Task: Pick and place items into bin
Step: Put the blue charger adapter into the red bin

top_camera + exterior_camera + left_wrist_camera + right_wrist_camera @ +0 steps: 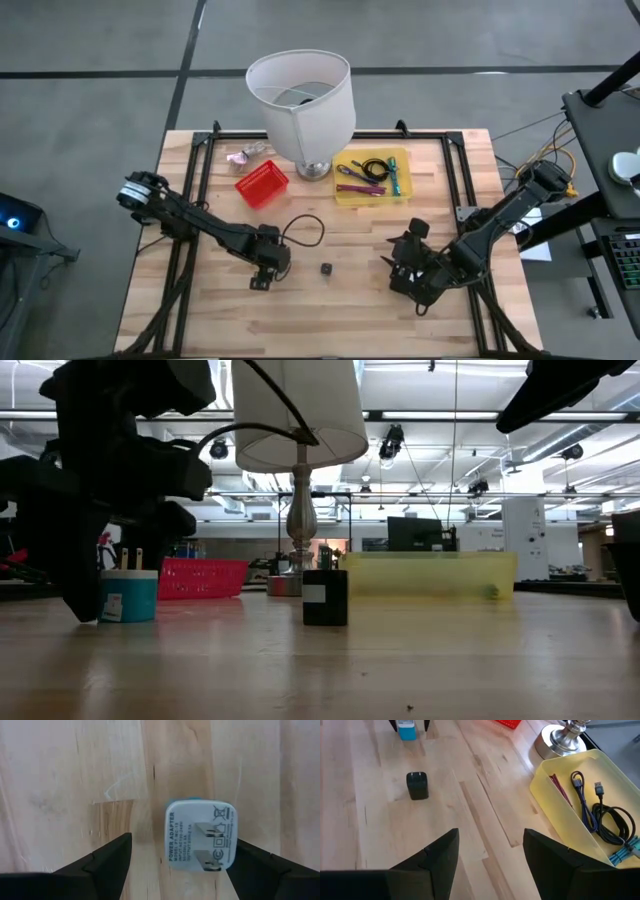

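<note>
Left tool gapes over the upright adapter mid-desk, right tool idles open; a skewed squeeze may topple the adapter

The table was pale planked wood, pretty matte. The yellow bin looked like smooth plastic, and the lamp base was shiny metal.

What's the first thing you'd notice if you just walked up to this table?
The big white lamp standing at the table's far edge, between a small red basket and a yellow bin of cables. Nearer, the left tool hovers open over a white power adapter, and a black cube stands alone mid-table.
</note>
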`<state>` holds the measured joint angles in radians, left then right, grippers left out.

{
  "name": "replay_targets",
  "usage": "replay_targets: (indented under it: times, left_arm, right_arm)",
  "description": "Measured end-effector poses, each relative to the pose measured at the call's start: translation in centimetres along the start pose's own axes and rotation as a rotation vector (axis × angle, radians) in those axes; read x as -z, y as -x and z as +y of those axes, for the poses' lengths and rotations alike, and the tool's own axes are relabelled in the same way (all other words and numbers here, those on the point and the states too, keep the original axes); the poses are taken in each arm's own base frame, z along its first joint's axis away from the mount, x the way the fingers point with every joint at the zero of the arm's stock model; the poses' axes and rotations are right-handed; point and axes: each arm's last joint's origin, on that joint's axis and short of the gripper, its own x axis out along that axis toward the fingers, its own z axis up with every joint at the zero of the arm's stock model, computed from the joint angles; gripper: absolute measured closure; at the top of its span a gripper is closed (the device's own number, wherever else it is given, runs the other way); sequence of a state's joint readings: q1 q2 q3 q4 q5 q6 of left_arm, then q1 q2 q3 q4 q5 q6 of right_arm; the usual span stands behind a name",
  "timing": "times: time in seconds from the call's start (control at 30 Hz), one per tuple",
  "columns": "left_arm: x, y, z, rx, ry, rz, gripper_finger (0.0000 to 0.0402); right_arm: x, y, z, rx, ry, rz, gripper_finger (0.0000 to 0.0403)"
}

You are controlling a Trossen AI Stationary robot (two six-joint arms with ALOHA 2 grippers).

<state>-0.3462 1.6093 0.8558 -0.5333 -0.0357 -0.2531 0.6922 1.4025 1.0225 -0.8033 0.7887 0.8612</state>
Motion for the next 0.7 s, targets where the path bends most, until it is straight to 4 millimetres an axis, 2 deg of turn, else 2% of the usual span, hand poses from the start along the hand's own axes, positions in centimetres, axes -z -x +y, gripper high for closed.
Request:
replay_targets:
  times: [0.33, 0.6, 0.7]
  left_arm:
    - [-0.4, 0.6, -0.1, 0.014, 0.003, -0.054, 0.0174]
    - [-1.1, 0.7, -0.3, 0.033, 0.005, -0.129, 0.0264]
    - [-1.0, 0.7, -0.2, 0.030, 0.006, -0.119, 0.0271]
  right_arm:
    - [0.0, 0.0, 0.0, 0.000, 0.001, 0.000, 0.0195]
    - [0.0, 0.0, 0.0, 0.000, 0.002, 0.001, 0.0198]
    - [0.0, 0.0, 0.0, 0.000, 0.002, 0.001, 0.0198]
